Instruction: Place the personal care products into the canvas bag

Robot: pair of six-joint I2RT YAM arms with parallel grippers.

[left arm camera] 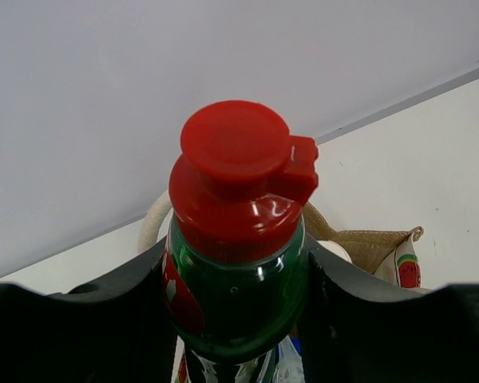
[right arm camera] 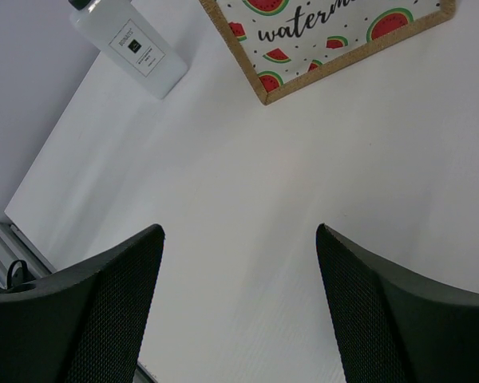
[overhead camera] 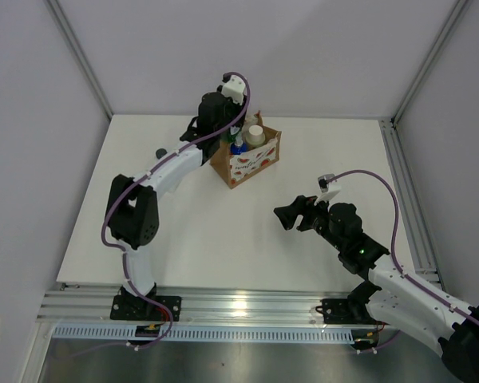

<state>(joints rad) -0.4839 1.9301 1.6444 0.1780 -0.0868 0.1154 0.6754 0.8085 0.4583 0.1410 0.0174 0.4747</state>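
**Desk:** What is the left gripper (left arm camera: 238, 319) doing?

**Photographer:** It is clamping the green bottle (left arm camera: 233, 279) by its body. Black fingers (left arm camera: 104, 319) are pressing in from both sides, and the red cap (left arm camera: 239, 171) is filling the middle of the wrist view.

**Desk:** Where is the bag (overhead camera: 251, 163) sitting?

**Photographer:** Upper middle of the top view, on the white table (overhead camera: 223, 239), with its watermelon side facing the camera. The left arm is holding the bottle over the bag's upper-left corner. In the wrist view a rope handle (left arm camera: 152, 219) and the brown rim are showing just behind the bottle. Whether the bottle's base is touching anything is hidden.

**Desk:** Is anything showing inside?

**Photographer:** A white cap (overhead camera: 256, 134) and a blue cap (overhead camera: 238, 148) are poking up at the open top.

**Desk:** And the right gripper (right arm camera: 238, 235)?

**Photographer:** It is hovering right of centre in the top view, well apart from the bag. Its jaws are standing apart with only bare table between them.

**Desk:** Any bottle outside the bag?

**Photographer:** The white bottle (right arm camera: 136, 48), black-capped, is sitting on the table at the upper left of the right wrist view, near the bag's printed side but apart from it.
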